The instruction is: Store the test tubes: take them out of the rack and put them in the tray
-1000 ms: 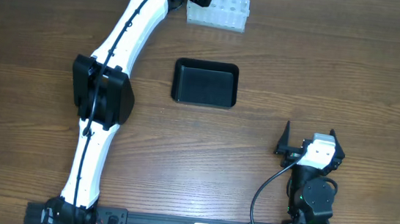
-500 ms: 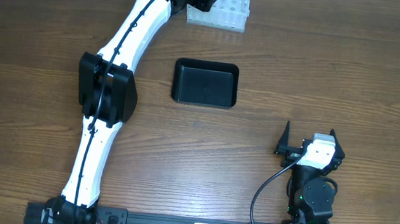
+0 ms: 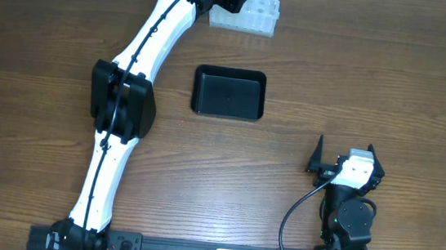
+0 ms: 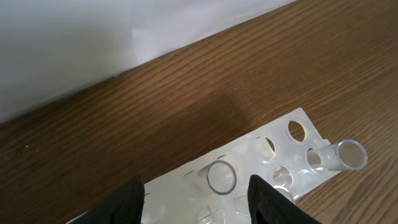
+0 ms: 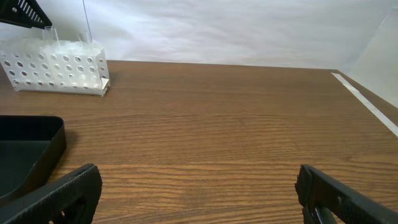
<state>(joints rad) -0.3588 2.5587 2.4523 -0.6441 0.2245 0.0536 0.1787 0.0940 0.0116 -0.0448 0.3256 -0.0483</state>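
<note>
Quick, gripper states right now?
Left gripper: open, above a tube in the rack.
Right gripper: open, empty.

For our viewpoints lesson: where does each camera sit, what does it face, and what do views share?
Top view: overhead, looking down on table, tray, rack; left arm, right arm show.
Left wrist view: above the rack, looking down on tubes; left gripper shows.
Right wrist view: low, facing across the table; right gripper shows.
Shared: the rack.
</note>
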